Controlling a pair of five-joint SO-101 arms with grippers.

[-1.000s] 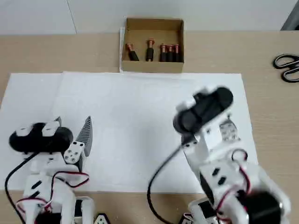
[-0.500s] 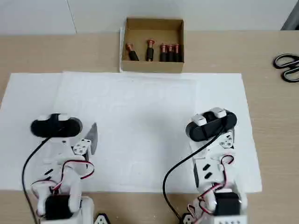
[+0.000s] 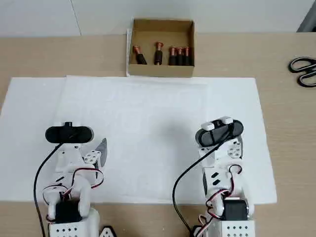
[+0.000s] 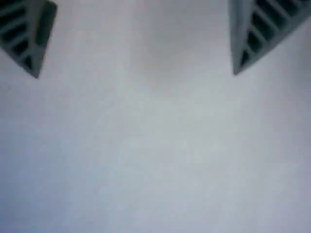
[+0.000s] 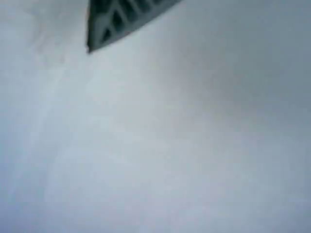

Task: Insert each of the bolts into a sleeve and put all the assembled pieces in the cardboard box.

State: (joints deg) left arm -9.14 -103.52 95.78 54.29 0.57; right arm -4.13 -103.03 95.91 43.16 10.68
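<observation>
Since the left pincer (image 4: pixel 136 73) stands released, tips wide apart over the white paper sheet (image 4: pixel 155 155) with nothing between them, I judge it parked, not working. The right pincer (image 5: pixel 104 34) hangs close above the same sheet; released or clenched, cannot tell.

High view: left arm (image 3: pixel 69 134) folded low at 7 o'clock of the counter (image 3: pixel 39 54), right arm (image 3: pixel 219 132) at 5 o'clock. At 12 o'clock, well apart from both, sits the cardboard box (image 3: pixel 162 23). Inside, the assembled pieces (image 3: pixel 158 54), copper bolt heads in black sleeves, lie in a row. I count five, three of them touching toward 3 o'clock.

Judgement: task looks complete.

A pair of scissors (image 3: pixel 302 70) lies at 2 o'clock.

Left wrist view supplies the tip spacing, which the high view hides beneath the arm. High view supplies the box contents.
</observation>
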